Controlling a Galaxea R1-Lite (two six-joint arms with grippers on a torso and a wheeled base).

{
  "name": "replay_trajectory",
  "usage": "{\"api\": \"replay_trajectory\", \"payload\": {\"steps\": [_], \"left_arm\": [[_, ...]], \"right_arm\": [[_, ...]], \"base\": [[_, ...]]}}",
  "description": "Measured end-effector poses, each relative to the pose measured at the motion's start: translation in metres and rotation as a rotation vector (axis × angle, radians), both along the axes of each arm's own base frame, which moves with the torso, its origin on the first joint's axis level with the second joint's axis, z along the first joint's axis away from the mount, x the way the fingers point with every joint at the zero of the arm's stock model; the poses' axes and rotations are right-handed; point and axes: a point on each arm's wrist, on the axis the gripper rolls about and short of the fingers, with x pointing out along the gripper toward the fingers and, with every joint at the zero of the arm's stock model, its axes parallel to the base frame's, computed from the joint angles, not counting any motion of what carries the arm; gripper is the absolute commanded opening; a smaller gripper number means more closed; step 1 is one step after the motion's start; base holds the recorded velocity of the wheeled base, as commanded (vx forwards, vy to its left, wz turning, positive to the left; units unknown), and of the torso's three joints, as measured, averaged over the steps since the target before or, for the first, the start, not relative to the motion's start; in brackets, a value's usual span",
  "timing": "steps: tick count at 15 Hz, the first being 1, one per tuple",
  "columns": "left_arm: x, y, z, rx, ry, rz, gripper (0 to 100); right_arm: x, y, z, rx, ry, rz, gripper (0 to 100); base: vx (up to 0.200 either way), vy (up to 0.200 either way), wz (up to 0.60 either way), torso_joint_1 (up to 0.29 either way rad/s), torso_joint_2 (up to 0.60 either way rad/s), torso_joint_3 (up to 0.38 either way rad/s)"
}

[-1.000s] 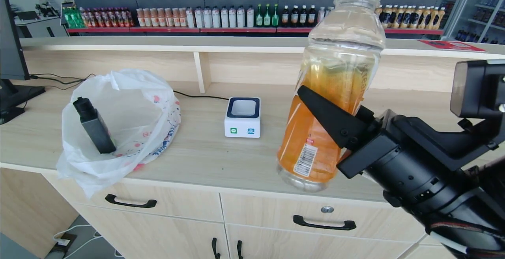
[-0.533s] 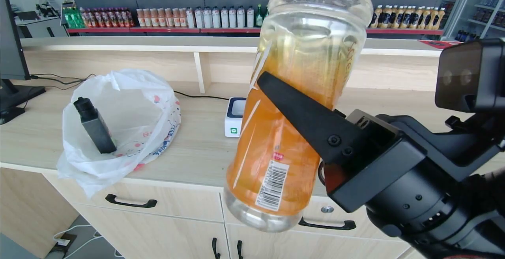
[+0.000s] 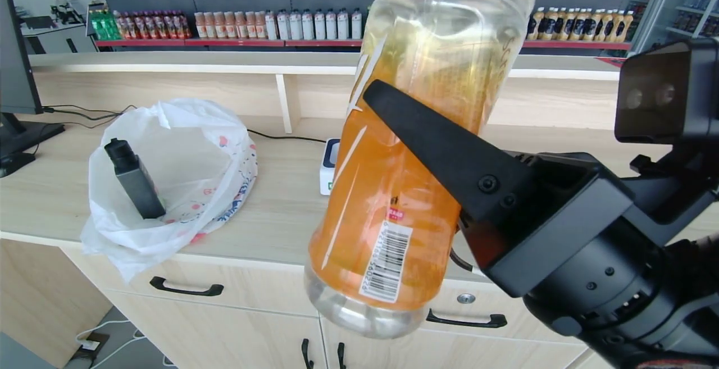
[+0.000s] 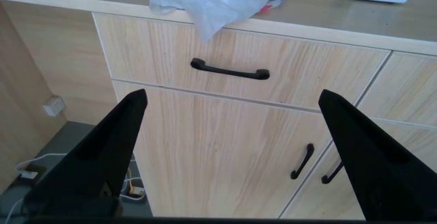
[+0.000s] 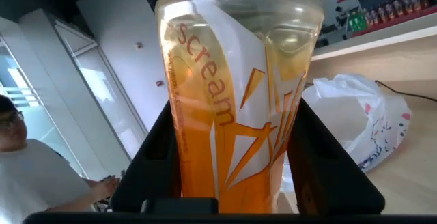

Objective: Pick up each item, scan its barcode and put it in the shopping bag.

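While the head view catches the bottle (image 3: 382,200) barcode (image 3: 387,262), left jaws gape.

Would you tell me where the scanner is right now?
In the head view, the scanner sits on the counter, right of the bag, mostly hidden behind the bottle.

One bottle (image 3: 382,189), one bag (image 3: 191,150), one scanner (image 3: 328,169), one container (image 3: 135,181).

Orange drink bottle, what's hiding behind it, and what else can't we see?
Head view:
- orange drink bottle: cap cut off by the top edge.
- scanner: mostly hidden behind the bottle.
- dark item in the shopping bag: a black container, in plain view.
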Motion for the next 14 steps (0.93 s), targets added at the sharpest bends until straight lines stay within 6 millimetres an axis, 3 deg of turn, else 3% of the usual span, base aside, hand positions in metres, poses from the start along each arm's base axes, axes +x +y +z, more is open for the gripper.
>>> {"api": "replay_trajectory", "payload": {"steps": [10,14], "left_arm": [[0.0,0.0,0.0,0.0,0.0,0.0,100],[0.0,0.0,0.0,0.0,0.0,0.0,100]], "right_arm": [[-0.031,0.009,0.008,0.016,-0.037,0.109,0],[-0.034,0.009,0.007,-0.004,-0.069,0.091,0]], "base": [[0.0,0.0,0.0,0.0,0.0,0.0],[0.0,0.0,0.0,0.0,0.0,0.0]]}}
